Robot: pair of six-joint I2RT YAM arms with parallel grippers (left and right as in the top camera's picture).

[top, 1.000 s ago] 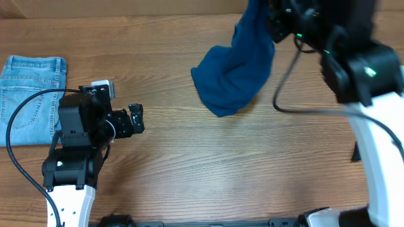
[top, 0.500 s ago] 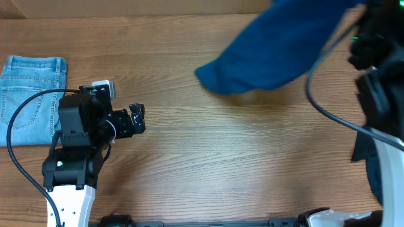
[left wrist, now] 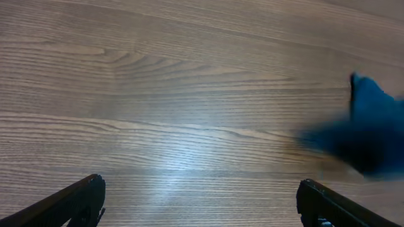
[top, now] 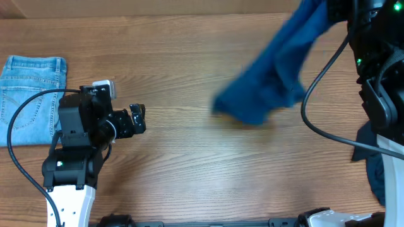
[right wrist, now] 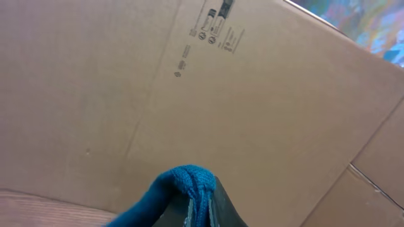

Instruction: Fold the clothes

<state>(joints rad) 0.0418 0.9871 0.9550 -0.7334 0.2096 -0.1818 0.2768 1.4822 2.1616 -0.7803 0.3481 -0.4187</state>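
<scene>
over the wooden table [top: 189,183], the blue shirt [top: 271,88] hangs in 1 long diagonal, top-right corner down to mid-table. the right gripper [right wrist: 202,211] pinches its upper edge; the left gripper [left wrist: 202,192], fingers spread and empty, sits well apart, the shirt's low end off to its right.

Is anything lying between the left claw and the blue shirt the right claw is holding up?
Nothing visible. Only bare table lies between the open left claw and the blue shirt hanging from the shut right claw. The jeans sit at the table's left edge, off that path.
</scene>
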